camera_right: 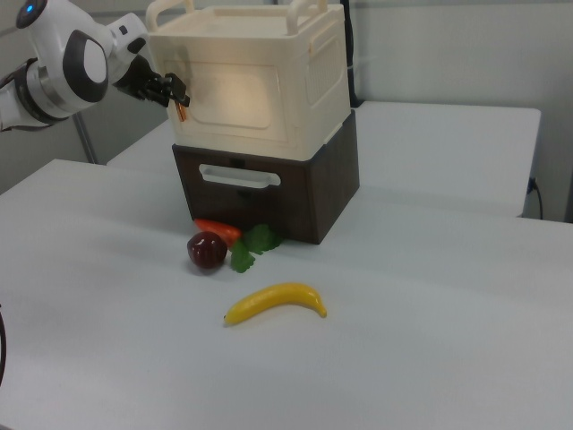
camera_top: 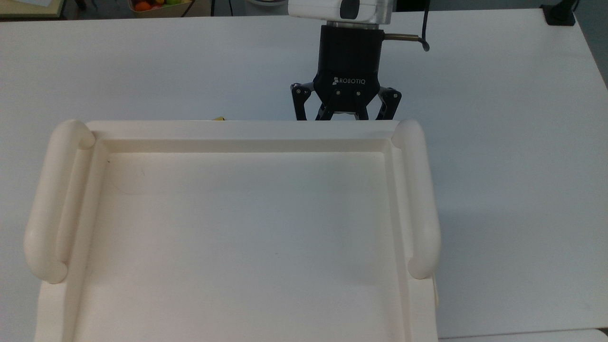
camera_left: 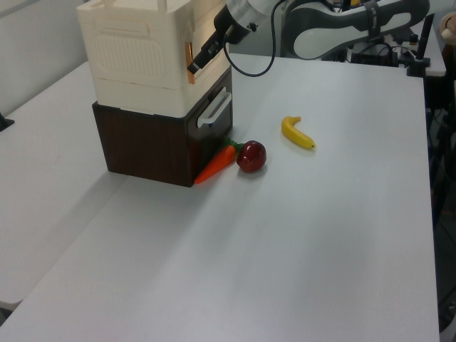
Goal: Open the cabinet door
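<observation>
The cabinet (camera_right: pixel 313 72) is a cream-white unit stacked on a dark brown box, and its recessed tray top (camera_top: pixel 237 128) has thick rails along the sides. The cabinet door (camera_right: pixel 242 98) is the flat front panel, and it lies flush with the front. A small orange handle (camera_right: pixel 182 109) sits at the door's edge toward the right view's left. My gripper (camera_right: pixel 176 97) is at that handle with its fingers closing on it. In the left view the gripper (camera_left: pixel 194 65) touches the orange handle (camera_left: pixel 189 57). In the top view the cabinet's far rim hides the fingertips of the gripper (camera_top: pixel 346 116).
The brown drawer box (camera_left: pixel 149 146) under the cabinet has a white handle (camera_left: pixel 214 109). A carrot (camera_left: pixel 215 165) and a red apple (camera_left: pixel 251 156) lie at its front corner. A banana (camera_left: pixel 297 133) lies further out on the white table (camera_left: pixel 320 249).
</observation>
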`<state>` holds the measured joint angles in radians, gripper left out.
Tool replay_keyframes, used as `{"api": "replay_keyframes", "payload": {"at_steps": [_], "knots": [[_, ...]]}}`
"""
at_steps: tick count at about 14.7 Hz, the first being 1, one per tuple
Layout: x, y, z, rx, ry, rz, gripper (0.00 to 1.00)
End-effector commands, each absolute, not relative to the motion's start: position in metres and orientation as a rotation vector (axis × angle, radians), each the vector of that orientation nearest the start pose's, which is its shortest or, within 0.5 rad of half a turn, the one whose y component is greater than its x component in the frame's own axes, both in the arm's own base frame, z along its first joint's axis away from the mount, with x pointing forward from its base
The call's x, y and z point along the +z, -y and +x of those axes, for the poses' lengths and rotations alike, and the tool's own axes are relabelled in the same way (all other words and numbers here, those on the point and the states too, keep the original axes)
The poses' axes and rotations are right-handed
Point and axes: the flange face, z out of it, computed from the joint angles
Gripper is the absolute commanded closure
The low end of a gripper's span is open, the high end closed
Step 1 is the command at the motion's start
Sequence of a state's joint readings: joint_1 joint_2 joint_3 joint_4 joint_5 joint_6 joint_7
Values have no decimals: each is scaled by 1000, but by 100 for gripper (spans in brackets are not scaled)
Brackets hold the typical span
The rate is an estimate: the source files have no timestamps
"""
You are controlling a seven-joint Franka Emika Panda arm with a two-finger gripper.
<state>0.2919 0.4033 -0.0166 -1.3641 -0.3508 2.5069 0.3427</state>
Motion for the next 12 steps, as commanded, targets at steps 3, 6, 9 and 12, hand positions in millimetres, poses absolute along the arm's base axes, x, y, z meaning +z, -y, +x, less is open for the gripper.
{"api": "replay_keyframes", "payload": {"at_steps": [3, 6, 9, 12], "knots": [[581, -216, 700, -1283, 209, -2932, 59], [582, -216, 700, -1284, 210, -2931, 59], [584, -214, 701, -1296, 207, -2927, 59], [588, -216, 701, -1345, 222, -2891, 60]]}}
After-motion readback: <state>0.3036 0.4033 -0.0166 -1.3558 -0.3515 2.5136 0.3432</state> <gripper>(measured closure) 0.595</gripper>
